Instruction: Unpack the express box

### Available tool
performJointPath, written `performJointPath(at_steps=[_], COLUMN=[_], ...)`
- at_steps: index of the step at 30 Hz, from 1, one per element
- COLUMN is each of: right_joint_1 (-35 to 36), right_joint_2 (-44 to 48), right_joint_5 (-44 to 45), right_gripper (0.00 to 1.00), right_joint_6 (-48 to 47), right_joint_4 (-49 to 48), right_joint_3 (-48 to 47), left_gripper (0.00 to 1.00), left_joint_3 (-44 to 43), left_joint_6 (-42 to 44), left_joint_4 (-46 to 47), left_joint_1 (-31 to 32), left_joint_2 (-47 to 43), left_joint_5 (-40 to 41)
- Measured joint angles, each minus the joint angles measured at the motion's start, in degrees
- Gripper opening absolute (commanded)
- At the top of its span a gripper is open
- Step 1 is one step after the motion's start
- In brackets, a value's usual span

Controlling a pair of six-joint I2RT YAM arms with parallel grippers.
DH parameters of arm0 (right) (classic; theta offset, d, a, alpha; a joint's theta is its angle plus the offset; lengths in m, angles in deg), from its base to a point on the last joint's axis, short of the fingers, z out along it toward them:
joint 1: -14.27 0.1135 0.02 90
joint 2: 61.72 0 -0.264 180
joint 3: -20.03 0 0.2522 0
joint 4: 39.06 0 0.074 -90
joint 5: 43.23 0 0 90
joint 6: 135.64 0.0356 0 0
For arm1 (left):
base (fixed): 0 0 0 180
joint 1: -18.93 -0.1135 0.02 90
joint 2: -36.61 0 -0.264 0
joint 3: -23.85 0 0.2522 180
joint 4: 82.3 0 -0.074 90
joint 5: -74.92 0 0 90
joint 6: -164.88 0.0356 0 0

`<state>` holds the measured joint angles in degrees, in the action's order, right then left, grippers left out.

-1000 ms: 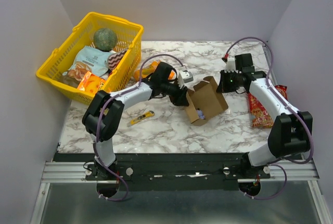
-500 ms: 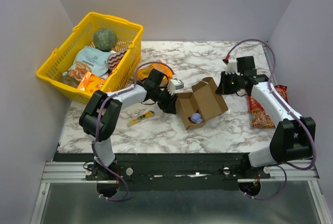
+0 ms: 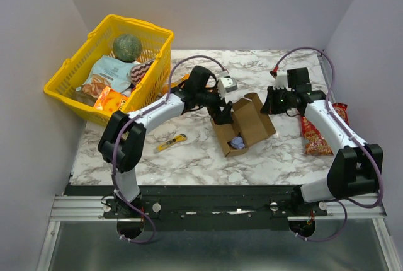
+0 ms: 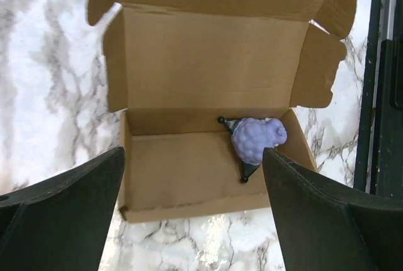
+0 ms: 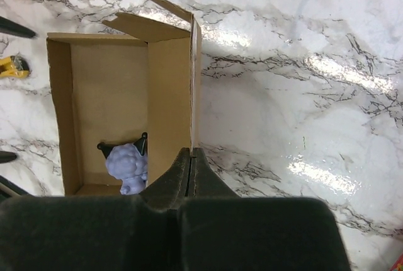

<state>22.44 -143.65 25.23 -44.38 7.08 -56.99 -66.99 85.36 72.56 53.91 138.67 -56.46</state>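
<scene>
**At mid-table: express box (image 3: 244, 126) open between two grippers**

At the centre of the marble table (image 3: 189, 157), seen from above: a plain brown carton, lid thrown back toward 1 o'clock, tray toward 7 o'clock. Inside the tray, toward its 3 o'clock end in the left wrist view: a small lumpy purple toy (image 4: 257, 138) on a dark triangular piece.

At the box's 10 o'clock, just over the tray's edge: left gripper (image 3: 223, 117), spread wide, holding nothing. In its own wrist view, dark fingers (image 4: 63, 214) low at 7 and 5 o'clock, with the tray squarely between and beyond them, apart from both.

At the box's 2 o'clock, by the raised lid: right gripper (image 3: 266, 104), pressed fully closed. In the right wrist view, fingertips (image 5: 184, 167) together, partway along the lid's free edge. Unclear whether pinching the cardboard or merely touching it.

Elsewhere on the table:
- At 10 o'clock, a yellow basket (image 3: 141, 24) full of groceries.
- At the box's 8 o'clock, well apart from it, a yellow utility knife (image 3: 171, 142).
- At the 3 o'clock edge, beside the right arm, a red snack bag (image 3: 313, 135).
</scene>
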Motion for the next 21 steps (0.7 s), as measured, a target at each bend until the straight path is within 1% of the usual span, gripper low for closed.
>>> performJointPath(at_steps=[3,9,17,21], right_joint_1=[0.0,0.0,0.0,0.0], right_joint_2=[0.0,0.2,0.6,0.6], right_joint_5=[0.0,0.7,0.7,0.7], right_gripper=[0.0,0.01,0.01,0.0], right_joint_6=[0.3,1.6,2.7,3.2], right_joint_4=[0.0,-0.3,-0.6,-0.6], right_joint_3=[0.0,0.0,0.0,0.0], left_gripper=[0.99,0.99,0.98,0.93], left_joint_3=[-1.2,1.1,3.3,3.6], left_joint_6=[0.4,1.2,0.7,0.2], left_joint_4=[-1.8,-4.3,-1.7,-0.1], left_joint_1=[1.9,4.9,7.6,8.6], left_joint_2=[3.9,5.5,8.0,9.8], left_joint_5=[0.0,1.4,3.8,5.1])
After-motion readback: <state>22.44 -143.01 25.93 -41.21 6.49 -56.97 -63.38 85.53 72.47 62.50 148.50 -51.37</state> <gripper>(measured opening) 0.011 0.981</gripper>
